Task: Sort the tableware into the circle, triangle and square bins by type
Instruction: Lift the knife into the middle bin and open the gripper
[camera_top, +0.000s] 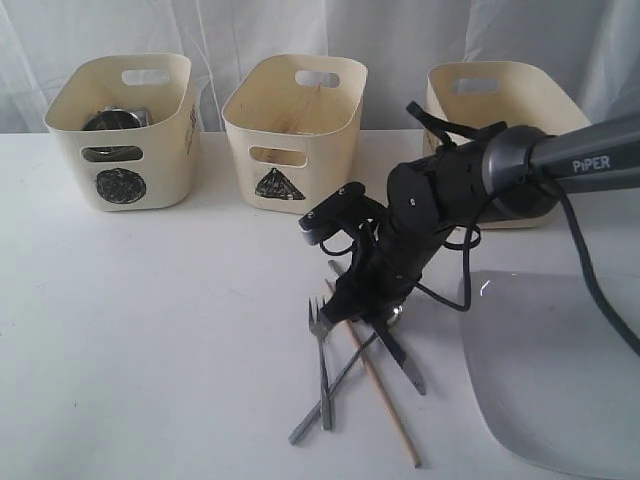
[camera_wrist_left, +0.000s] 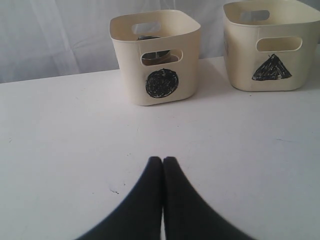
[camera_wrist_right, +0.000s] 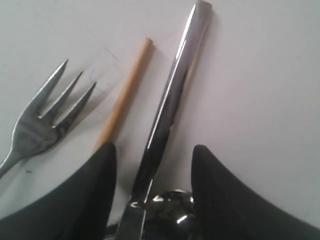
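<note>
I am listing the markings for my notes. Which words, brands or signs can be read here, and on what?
"PiPER": on the right arm.
Scribbled circle: circle bin's front.
Scribbled triangle: triangle bin's front.
Third bin: front hidden by the arm.
Dark marks on the circle bin's side: too blurred.

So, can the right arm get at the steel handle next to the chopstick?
Probably yes: the right gripper is open and straddles the steel handle, with nothing lying over it there. The chopstick sits close beside it and might get nudged.
</note>
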